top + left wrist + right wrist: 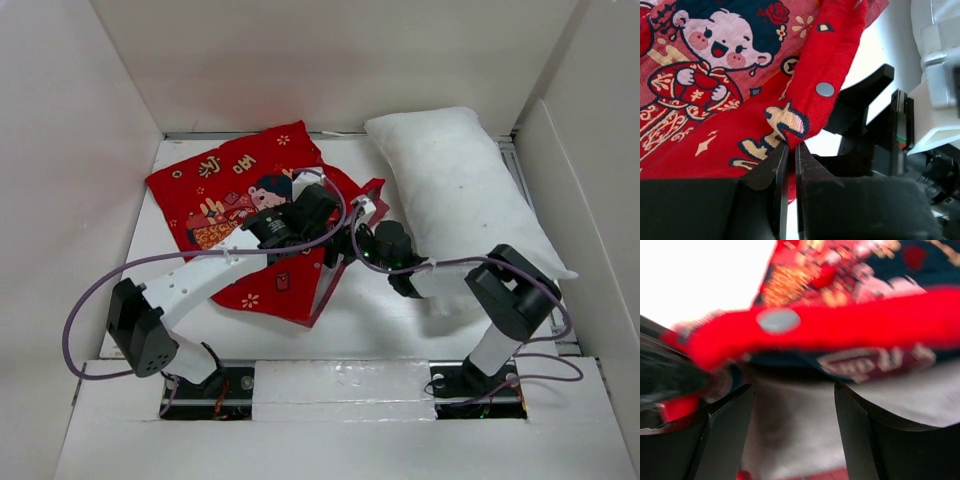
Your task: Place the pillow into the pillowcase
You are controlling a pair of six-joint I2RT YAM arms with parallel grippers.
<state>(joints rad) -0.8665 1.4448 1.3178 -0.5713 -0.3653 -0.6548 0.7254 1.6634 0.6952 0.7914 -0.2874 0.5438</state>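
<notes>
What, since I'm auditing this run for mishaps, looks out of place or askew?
The pillowcase lies skewed on the table, its pillow-side edge lifted and folded near the snap button, where the left gripper pinches it. The pillow lies slanted beside it. Nothing looks torn or spilled.

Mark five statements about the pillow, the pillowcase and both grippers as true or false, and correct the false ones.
1. The left gripper is shut on the edge of the pillowcase. True.
2. The pillow is inside the pillowcase. False: it lies outside it, to its right in the top view.
3. The right gripper has its jaws apart, just below the red hem. True.
4. The pillowcase lies with its printed side down. False: the cartoon figures face up.
5. A grey snap button sits on the pillowcase hem. True.
</notes>
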